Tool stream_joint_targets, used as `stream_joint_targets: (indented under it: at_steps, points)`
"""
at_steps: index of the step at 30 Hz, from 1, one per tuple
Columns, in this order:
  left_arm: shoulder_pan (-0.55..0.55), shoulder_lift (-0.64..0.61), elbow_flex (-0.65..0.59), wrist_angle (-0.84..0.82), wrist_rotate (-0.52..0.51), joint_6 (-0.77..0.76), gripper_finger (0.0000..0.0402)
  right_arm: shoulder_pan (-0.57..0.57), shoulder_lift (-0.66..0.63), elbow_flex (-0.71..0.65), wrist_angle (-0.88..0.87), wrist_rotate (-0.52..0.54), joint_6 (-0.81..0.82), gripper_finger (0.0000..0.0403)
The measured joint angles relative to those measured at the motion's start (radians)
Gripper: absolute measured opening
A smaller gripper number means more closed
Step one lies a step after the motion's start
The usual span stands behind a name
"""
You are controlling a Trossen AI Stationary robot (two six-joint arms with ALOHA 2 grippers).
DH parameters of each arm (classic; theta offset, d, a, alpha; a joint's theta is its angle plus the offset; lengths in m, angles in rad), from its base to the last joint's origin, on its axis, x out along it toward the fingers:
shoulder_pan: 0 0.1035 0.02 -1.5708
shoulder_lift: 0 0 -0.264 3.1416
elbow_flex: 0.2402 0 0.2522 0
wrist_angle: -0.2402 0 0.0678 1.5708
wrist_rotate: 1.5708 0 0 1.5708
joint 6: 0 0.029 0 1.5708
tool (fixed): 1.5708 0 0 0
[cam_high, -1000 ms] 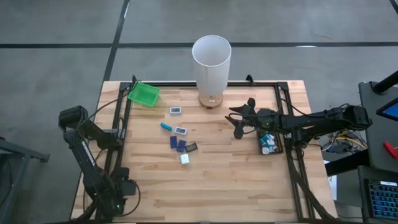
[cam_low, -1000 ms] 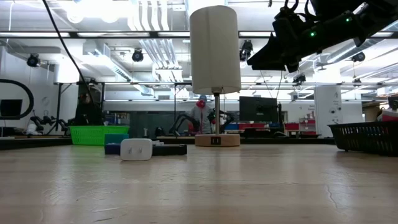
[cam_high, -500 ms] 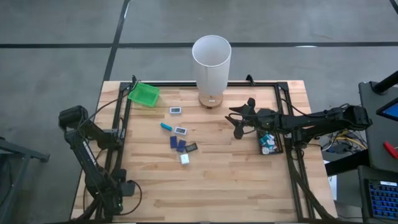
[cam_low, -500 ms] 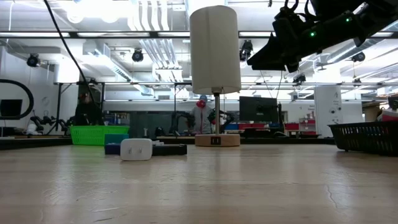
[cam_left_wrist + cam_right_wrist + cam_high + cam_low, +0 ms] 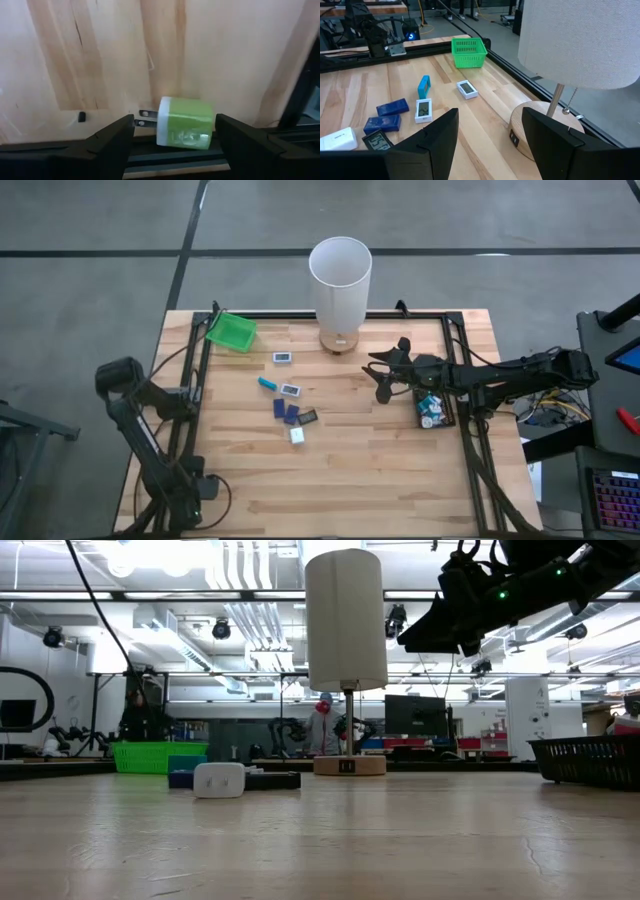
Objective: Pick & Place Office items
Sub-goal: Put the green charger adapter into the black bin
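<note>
A small green-and-white plug-in charger [image 5: 186, 123] lies on its side on the wood at the table's near left corner, its metal prongs [image 5: 146, 117] sticking out sideways. My left gripper [image 5: 172, 127] points down over it, open, one finger on each side; I cannot tell whether a finger touches it. In the high view the left arm [image 5: 195, 488] hides the charger. Other office items [image 5: 290, 405], white, teal, dark blue and black, lie loose mid-table. My right gripper [image 5: 383, 380] hangs open and empty above the table, right of them.
A tall white lamp [image 5: 340, 275] stands at the far middle and a green tray [image 5: 231, 331] at the far left. A black tray [image 5: 446, 416] holding small pieces sits at the right edge. Black rails [image 5: 203, 370] frame the table. Bare wood fills the near half.
My left gripper has sunk a little at the table's near left corner and tipped more steeply downward. The loose items and my right arm have kept still.
</note>
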Motion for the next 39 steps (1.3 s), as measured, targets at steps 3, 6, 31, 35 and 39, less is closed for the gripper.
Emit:
stream_joint_targets:
  at_steps: [3,6,31,35,39]
  points:
    - [0.000,0.021,0.000,0.000,0.008,0.003,0.0286,0.000,0.000,0.000,0.000,0.000,0.000,0.0217]
    - [0.000,0.029,0.000,0.000,0.010,0.003,0.0286,0.000,0.000,0.000,0.000,0.000,0.000,0.0217]
    - [0.000,0.037,0.001,0.000,-0.019,0.036,0.0243,0.000,0.000,0.000,0.000,0.000,0.000,0.0217]
    - [0.016,0.037,0.001,0.000,-0.043,0.076,0.0243,0.000,0.000,0.000,0.000,0.000,0.000,0.0217]
    - [0.050,0.037,0.001,0.000,-0.060,0.129,0.0243,0.000,0.000,0.000,0.000,0.000,0.000,0.0217]
